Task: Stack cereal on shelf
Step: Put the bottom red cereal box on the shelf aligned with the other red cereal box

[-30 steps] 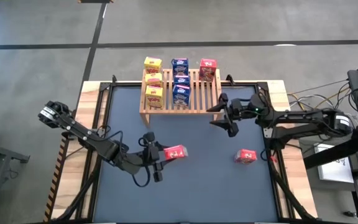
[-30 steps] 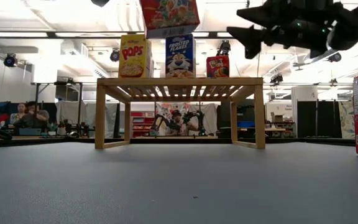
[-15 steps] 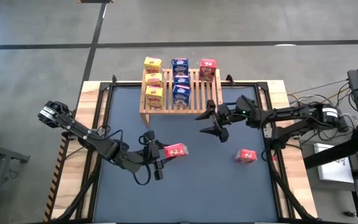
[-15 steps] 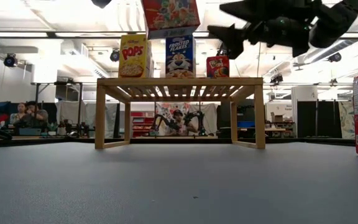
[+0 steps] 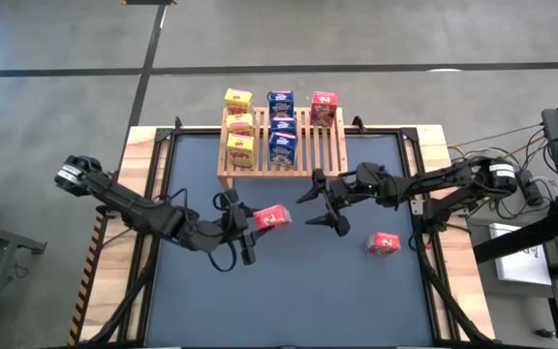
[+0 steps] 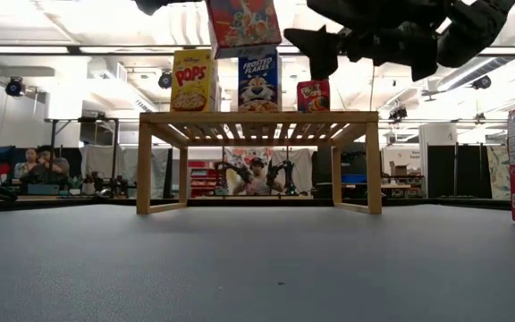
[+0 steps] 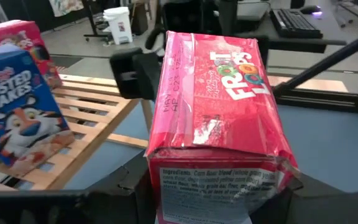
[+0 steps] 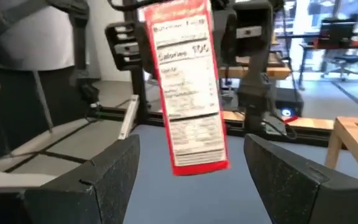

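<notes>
Shelf (image 5: 281,155) of pale wooden slats, standing at the upper centre of the high view on the far edge of the dark table (image 5: 289,301). It bears seven cereal boxes in three columns: three yellow boxes (image 5: 239,124) on the left, three blue boxes (image 5: 281,124) in the middle, and one red box (image 5: 324,108) at the upper right, with bare slats below that box. In the low view the shelf (image 6: 259,118) fills the middle of the frame, with a yellow, a blue and a small red front visible above its top.

Left gripper (image 5: 250,223), just left of centre in the high view, pinches a second red box (image 5: 270,218) by one end. The low view shows this held box (image 6: 244,22) at the top of the frame, above shelf height. In the left wrist view the held box (image 7: 219,118) fills the centre, with a blue box and a red box on the slats at the upper left.

Right gripper (image 5: 325,201), just right of the held box, has its fingers spread and holds nothing. In the right wrist view the held box (image 8: 188,87) hangs between the two spread fingers (image 8: 107,180), apart from both.

A third red box (image 5: 383,243) lies on the table at the lower right of the high view, apart from both grippers.
</notes>
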`<state>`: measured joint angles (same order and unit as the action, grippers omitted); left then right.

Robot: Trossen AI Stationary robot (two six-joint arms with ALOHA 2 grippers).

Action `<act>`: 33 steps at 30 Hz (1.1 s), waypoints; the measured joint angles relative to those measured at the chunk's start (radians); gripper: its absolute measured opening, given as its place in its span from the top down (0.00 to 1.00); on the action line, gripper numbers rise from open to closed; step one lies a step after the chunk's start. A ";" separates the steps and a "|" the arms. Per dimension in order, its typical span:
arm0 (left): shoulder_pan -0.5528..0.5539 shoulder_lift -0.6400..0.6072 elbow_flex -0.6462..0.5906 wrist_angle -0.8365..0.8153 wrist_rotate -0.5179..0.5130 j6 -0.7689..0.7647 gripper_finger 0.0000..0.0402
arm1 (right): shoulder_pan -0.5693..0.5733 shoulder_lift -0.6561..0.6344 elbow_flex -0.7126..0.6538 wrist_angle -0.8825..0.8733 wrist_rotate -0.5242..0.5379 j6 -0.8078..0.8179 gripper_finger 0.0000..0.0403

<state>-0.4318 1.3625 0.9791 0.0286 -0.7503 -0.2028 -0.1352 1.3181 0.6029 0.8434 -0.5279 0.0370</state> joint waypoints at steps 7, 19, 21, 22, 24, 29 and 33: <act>0.009 0.003 0.000 -0.001 0.001 0.002 0.58 | 0.018 0.041 0.021 -0.001 0.117 0.008 0.28; 0.016 0.009 0.000 0.004 0.003 0.003 0.58 | 0.046 0.179 0.146 -0.009 0.095 0.041 0.14; 0.016 0.009 0.000 0.004 -0.001 0.003 0.58 | 0.046 0.198 0.158 -0.008 0.094 0.041 0.14; 0.017 0.009 0.000 0.004 -0.001 0.003 0.58 | 0.046 0.206 0.164 -0.008 0.094 0.041 0.14; 0.017 0.009 0.000 0.004 0.001 0.003 0.58 | 0.046 0.219 0.173 -0.006 0.073 0.057 0.14; 0.018 0.011 0.000 -0.040 0.003 0.003 0.58 | 0.046 0.221 0.182 0.008 -0.008 0.087 0.16; 0.018 0.011 0.000 -0.046 0.001 0.003 0.58 | 0.046 0.212 0.182 0.002 -0.021 0.105 0.16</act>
<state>-0.4141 1.3735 0.9794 -0.0171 -0.7497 -0.1993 -0.0891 1.5305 0.7845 0.8454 -0.5493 0.1417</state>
